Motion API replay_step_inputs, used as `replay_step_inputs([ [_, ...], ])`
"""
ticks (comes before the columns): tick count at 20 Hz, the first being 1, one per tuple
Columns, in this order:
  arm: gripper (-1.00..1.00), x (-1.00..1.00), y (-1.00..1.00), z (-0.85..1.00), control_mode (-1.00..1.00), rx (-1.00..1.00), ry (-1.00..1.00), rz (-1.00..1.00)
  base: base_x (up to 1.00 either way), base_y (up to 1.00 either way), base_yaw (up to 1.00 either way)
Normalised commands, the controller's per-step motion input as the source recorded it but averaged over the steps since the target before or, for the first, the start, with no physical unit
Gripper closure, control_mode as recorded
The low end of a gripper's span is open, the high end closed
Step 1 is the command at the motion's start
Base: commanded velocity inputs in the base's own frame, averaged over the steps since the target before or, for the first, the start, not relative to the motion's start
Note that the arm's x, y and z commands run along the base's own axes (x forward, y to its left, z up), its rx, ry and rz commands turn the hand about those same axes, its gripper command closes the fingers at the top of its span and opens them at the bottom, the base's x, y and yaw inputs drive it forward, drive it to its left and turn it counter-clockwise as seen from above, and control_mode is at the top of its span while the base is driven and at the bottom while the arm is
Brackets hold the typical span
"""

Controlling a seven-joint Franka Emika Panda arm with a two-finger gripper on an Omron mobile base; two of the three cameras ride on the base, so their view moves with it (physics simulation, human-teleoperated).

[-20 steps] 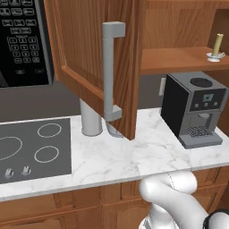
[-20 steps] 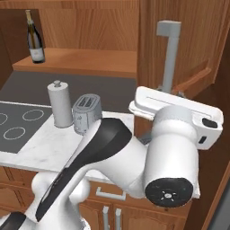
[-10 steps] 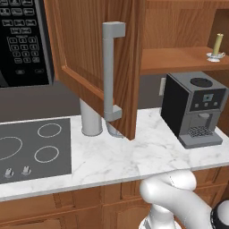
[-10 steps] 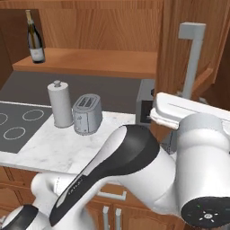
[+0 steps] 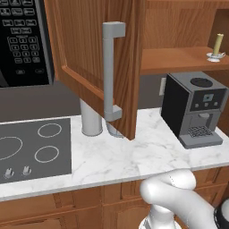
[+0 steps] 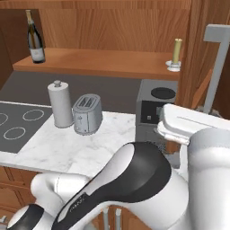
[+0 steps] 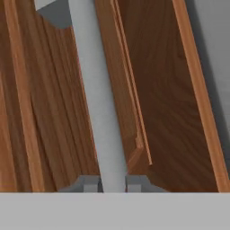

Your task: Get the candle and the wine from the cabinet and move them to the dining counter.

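Warm brown wood and marble make up this kitchen wall. Seen from the hand camera, the gripper (image 7: pixel 112 183) has its 2 fingertips (image 7: pixel 90 183) set close on either side of the grey bar handle (image 7: pixel 96 99) of a panelled door; whether they press on it cannot be told. From the right base camera, the same handle (image 6: pixel 217 67) stands at the right edge beside the arm. Inside the open cabinet (image 6: pixel 112 27), the candle (image 6: pixel 176 54) sits at the right end of the shelf and the wine (image 6: pixel 35 39) stands upright at the left end, well apart. Below, on the marble worktop (image 6: pixel 67 148), a paper towel roll (image 6: pixel 60 104) and a toaster (image 6: pixel 87 113) stand side by side near the cooktop (image 5: pixel 31 150), with a coffee machine (image 5: pixel 197 107) under the candle (image 5: pixel 216 47).
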Motion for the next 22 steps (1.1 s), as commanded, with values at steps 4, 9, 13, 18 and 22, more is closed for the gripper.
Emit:
replay_step_inputs([
  [4, 1.0, -0.9, -0.1, -0.19, -1.0, 0.0, 0.0, 0.0, 0.0, 0.0, 0.0],
  [9, 1.0, -1.0, 0.07, -0.24, -1.0, 0.0, 0.0, 0.0, 0.0, 0.0, 0.0],
  [13, 1.0, -0.91, 0.53, -0.25, -1.0, -0.01, 0.02, 0.0, 0.0, 0.0, 0.0],
  [18, 1.0, -0.49, 0.83, -0.12, -1.0, -0.03, 0.04, 0.0, 0.0, 0.0, 0.0],
  [22, 1.0, -0.43, 0.98, -0.1, -1.0, -0.04, 0.06, 0.0, 0.0, 0.0, 0.0],
])
